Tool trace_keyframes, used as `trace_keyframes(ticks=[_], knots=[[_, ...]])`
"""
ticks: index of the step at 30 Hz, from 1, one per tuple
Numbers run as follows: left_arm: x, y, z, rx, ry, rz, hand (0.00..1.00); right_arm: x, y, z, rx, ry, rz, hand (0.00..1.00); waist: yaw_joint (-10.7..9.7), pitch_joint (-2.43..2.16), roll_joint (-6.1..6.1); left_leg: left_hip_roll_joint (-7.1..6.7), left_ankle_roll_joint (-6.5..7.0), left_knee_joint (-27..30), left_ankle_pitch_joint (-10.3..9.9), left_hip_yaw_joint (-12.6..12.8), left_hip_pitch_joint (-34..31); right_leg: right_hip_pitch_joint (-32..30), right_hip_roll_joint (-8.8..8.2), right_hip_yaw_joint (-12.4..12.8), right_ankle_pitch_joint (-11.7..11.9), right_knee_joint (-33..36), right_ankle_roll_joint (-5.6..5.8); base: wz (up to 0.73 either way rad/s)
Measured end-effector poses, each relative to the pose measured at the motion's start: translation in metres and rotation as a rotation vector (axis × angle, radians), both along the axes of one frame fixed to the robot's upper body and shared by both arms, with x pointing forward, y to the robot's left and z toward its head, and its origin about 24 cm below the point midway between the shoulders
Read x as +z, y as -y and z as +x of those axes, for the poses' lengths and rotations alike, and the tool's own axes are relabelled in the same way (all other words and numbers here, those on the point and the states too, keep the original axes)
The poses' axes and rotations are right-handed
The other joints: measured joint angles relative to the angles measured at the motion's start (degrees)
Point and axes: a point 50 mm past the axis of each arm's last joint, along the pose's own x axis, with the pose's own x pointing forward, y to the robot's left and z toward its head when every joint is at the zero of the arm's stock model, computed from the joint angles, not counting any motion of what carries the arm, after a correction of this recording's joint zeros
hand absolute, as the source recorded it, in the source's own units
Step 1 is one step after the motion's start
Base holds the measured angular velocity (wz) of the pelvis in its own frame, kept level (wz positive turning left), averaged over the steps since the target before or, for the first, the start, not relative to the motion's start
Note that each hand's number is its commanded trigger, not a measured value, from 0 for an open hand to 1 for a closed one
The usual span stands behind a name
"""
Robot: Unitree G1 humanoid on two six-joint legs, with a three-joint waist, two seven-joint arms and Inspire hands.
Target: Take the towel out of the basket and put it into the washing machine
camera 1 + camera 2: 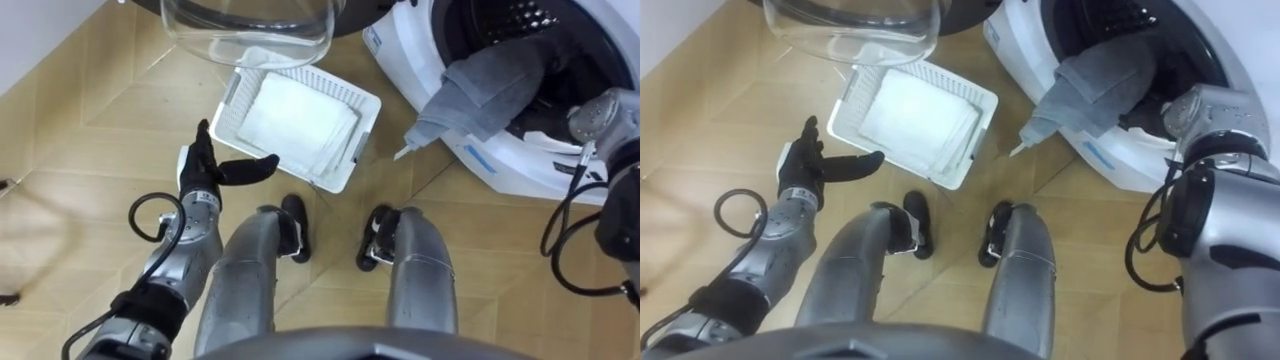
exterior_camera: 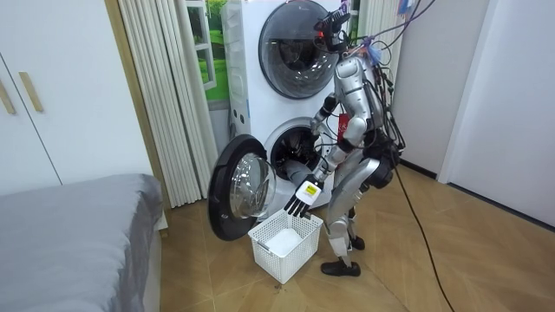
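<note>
Washing machine (image 1: 540, 172): a white front-loader, the lower of two stacked units in the room view. Its round drum mouth is at the upper right of the eye views.
Bed (image 2: 69, 217): grey-covered, at the room view's lower left, well apart from the machines.
Floor (image 1: 90, 130): pale wood laid in a herringbone pattern.
Robot's stance: it stands on both feet facing the lower machine and leans slightly forward. Its feet are just beside the basket.
Door (image 1: 250, 30): a round glass door, swung fully open on the robot's left, above the basket in the eye views.
Basket (image 1: 368, 118): a white slatted plastic basket on the floor between the open door and the robot's feet.
Grey towel (image 1: 485, 85): part of it is inside the drum and the rest spills out over the lower rim. One narrow corner hangs down towards the floor.
White cloth (image 1: 295, 122): folded flat and lying inside the basket.
Left hand (image 1: 203, 165): held in the air just beside the basket's near corner. Its dark fingers are straight and spread, its thumb points towards the basket, and it holds nothing.
Right hand (image 1: 597, 115): inside the drum, near the grey towel. I cannot tell whether it is closed on anything or loose.
</note>
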Motion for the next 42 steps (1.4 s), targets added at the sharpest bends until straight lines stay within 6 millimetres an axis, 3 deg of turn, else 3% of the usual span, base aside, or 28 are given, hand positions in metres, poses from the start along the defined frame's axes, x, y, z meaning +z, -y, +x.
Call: trace_keyframes(ticks=[8, 12, 17, 20, 23, 25, 32, 34, 38, 42], knots=[[0.002, 0.003, 0.003, -0.028, 0.013, -0.019, 0.0, 0.0, 0.001, -0.001, -0.023, -0.009, 0.01, 0.0, 0.0, -0.01, 0.1, -0.08, 0.05, -1.0, 0.0, 0.8, 0.4, -0.3, -0.1, 0.5, 0.0, -0.5, 0.02, -0.01], [-0.001, 0.005, 0.007, -0.04, 0.003, -0.029, 0.0, -0.003, 0.004, -0.005, -0.04, -0.017, -0.004, 0.0, 0.1, -0.05, 0.79, 0.06, 0.08, -1.7, 0.1, 0.7, 0.8, 0.7, 0.13, -0.3, 0.3, -1.9, 0.3, 0.0], [-0.011, 0.01, 0.004, -0.084, -0.048, -0.03, 0.0, -0.019, 0.016, -0.026, -0.058, -0.038, -0.095, 0.0, 2.8, -0.15, 2.41, 0.46, 0.08, -4.0, 0.1, 0.7, 4.2, 4.7, 1.2, -1.0, 1.3, -5.6, 0.77, -0.07], [-0.021, 0.004, -0.003, -0.115, -0.103, 0.006, 0.0, -0.042, 0.014, -0.046, 0.016, -0.088, -0.18, 0.0, 3.7, -0.14, 2.84, 0.87, -0.43, -6.7, 0.4, 0.6, 7.9, 8.7, 2.31, -1.8, 2.1, -9.1, 0.74, -0.08], [-0.035, -0.005, -0.017, -0.131, -0.182, 0.029, 0.0, -0.072, 0.003, -0.069, 0.187, -0.161, -0.309, 0.0, 3.6, -0.32, 3.16, 1.12, -1.3, -9.7, 0.9, -0.8, 11.9, 13.7, 3.98, -2.8, 2.9, -13.5, 0.91, 0.0], [-0.044, -0.015, -0.032, -0.157, -0.233, 0.056, 0.0, -0.096, -0.008, -0.094, 0.392, -0.259, -0.434, 0.0, 3.7, -0.34, 3.3, 1.96, -1.84, -11.9, 1.2, -0.7, 14.9, 17.4, 5.29, -3.8, 4.0, -17.0, 0.63, -0.11], [-0.064, -0.053, -0.072, -0.158, -0.409, 0.17, 0.0, -0.139, -0.021, -0.167, 0.976, -0.459, -0.657, 0.0, 5.0, -0.79, 3.78, 3.1, -3.54, -17.9, 2.1, -0.6, 21.9, 25.4, 9.25, -3.5, 7.2, -26.8, 0.26, -0.17], [-0.07, -0.062, -0.089, -0.17, -0.467, 0.202, 0.0, -0.15, -0.029, -0.191, 1.119, -0.496, -0.657, 0.0, 4.9, -1.2, 4.34, 3.17, -4.01, -20.0, 2.4, -0.6, 25.4, 29.1, 10.04, -3.5, 8.0, -29.8, 0.34, -0.1], [-0.075, -0.072, -0.115, -0.17, -0.53, 0.231, 0.0, -0.158, -0.04, -0.208, 1.348, -0.513, -0.68, 0.0, 4.1, -1.42, 4.33, 2.82, -4.49, -22.5, 2.7, -0.7, 30.5, 33.4, 10.34, -2.7, 8.1, -31.3, 0.41, -0.14], [-0.08, -0.079, -0.14, -0.131, -0.586, 0.233, 0.0, -0.167, -0.059, -0.22, 1.56, -0.488, -0.676, 0.0, 3.4, -2.19, 3.29, 2.69, -5.13, -25.4, 3.1, -0.6, 35.8, 38.5, 10.95, -2.7, 8.2, -33.8, 0.32, -0.01]])
